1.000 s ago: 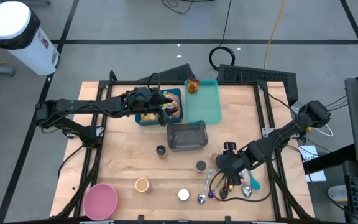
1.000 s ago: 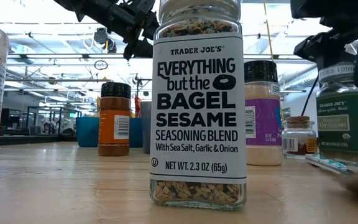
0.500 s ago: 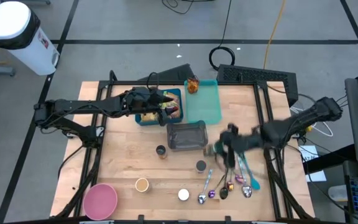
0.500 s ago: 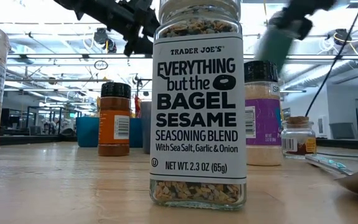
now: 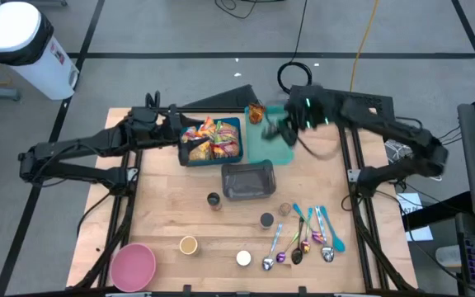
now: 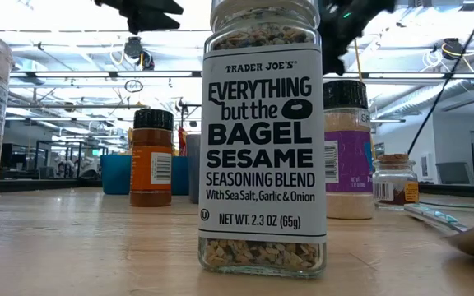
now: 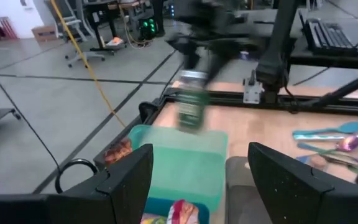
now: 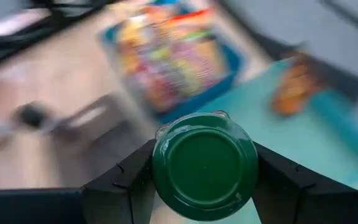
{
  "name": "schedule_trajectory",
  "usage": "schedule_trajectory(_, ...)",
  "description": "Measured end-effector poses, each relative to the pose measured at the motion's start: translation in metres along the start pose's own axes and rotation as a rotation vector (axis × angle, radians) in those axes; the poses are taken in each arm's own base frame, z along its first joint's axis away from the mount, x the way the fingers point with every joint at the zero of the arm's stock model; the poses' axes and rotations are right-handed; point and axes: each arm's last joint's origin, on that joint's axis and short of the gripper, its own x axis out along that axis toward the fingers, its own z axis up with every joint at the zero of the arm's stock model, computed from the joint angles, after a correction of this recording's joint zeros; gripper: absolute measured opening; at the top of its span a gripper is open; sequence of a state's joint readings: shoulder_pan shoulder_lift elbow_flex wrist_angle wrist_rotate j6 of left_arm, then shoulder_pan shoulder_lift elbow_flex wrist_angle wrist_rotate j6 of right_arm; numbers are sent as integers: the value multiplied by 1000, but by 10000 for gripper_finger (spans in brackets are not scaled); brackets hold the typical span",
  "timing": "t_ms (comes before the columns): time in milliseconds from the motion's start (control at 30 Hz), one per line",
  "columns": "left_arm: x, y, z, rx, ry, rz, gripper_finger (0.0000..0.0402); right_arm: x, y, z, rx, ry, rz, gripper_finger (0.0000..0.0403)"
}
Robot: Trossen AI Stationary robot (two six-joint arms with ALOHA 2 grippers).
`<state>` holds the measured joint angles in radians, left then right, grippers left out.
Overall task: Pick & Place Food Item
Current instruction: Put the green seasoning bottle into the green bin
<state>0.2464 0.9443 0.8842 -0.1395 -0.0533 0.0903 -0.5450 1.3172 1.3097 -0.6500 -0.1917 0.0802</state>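
Here, a green-lidded jar [image 8: 204, 163] sits clamped between the right gripper [image 8: 204, 168]'s fingers, carried above the teal tray [image 5: 272, 144]; it blurs in the high view. The tray holds one orange-brown food piece [image 5: 256, 113] at its far corner. Beside it, the blue bin [image 5: 211, 141] is packed with colourful snack packets, and a dark empty container [image 5: 248, 180] lies just in front. The left gripper [image 5: 165, 117] hangs by the bin's outer side, fingers parted, empty. Spoons [image 5: 308, 238] lie scattered near the table [image 5: 163, 214]'s front right. A sesame seasoning bottle [image 6: 262, 140] blocks much of the low view.

"Trader Joe's" seasoning jar [image 6: 262, 140] label
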Motion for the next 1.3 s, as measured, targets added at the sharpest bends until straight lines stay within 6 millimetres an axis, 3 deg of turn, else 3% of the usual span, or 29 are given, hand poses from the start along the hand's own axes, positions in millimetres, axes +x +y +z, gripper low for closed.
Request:
schedule_trajectory(167,-9,7,-18,-8,-4,45,271,28,-63,26,10,167,-128,193)
schedule_trajectory(300,-18,13,-31,-27,-1,80,271,60,-96,23,6,251,-146,193)
schedule_trajectory(433,-30,18,-34,-31,-30,112,271,91,-115,16,11,282,-150,193)
schedule_trajectory(700,-43,22,-34,-33,-35,147,271,130,-123,8,-3,295,-141,193)
schedule_trajectory(1033,-42,24,-36,-23,-15,152,271,144,-130,5,-55,308,-204,194)
schedule_trajectory(1300,-42,24,-36,-25,-16,152,271,138,-123,10,-106,288,-216,328)
